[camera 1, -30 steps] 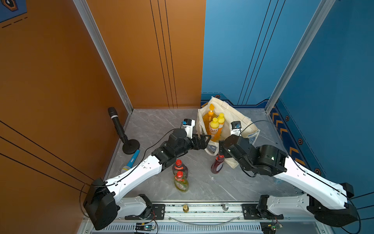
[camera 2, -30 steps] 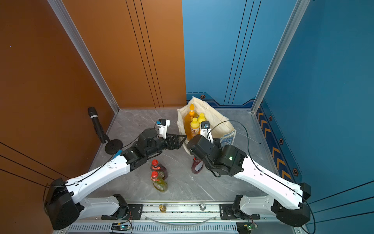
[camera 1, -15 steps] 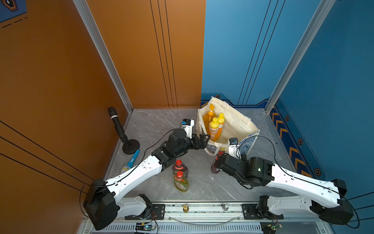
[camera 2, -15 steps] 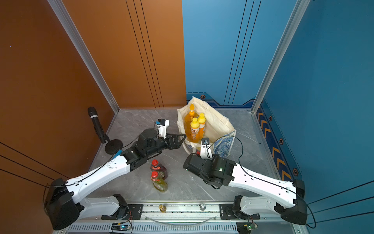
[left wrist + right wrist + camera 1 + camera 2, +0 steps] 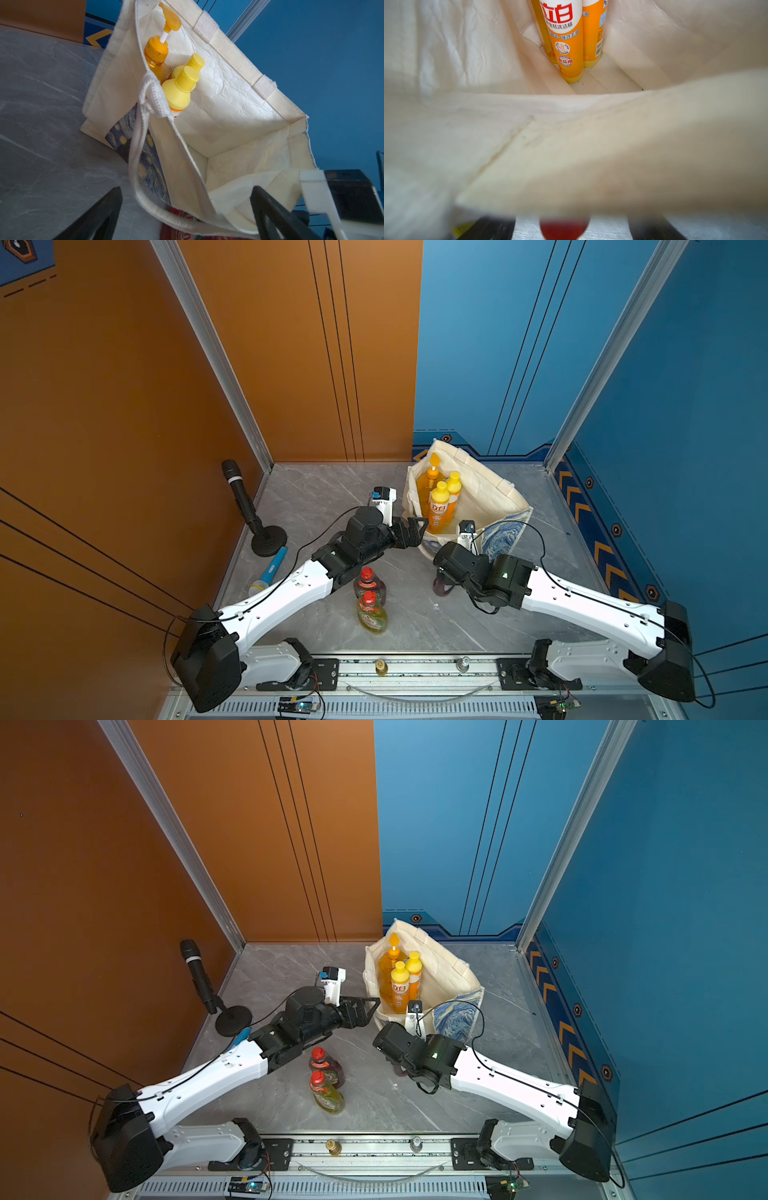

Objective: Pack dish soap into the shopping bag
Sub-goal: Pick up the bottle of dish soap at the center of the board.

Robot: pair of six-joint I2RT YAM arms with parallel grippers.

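In the right wrist view, the right pincer (image 5: 566, 227) is seen open around the red cap (image 5: 563, 229) of a dark red bottle (image 5: 440, 588) stood on the surface (image 5: 316, 497) just beside the bag (image 5: 490, 489); stiff, smooth and liquid-heavy, it is judged best gripped below the cap.

The bag (image 5: 236, 58) was matt cream cloth with a crinkled, papery lining (image 5: 218, 99) and coarse woven handles (image 5: 143, 97). The orange bottles (image 5: 569, 47) were glossy plastic. The counter (image 5: 41, 124) looked smooth, marbled grey stone.
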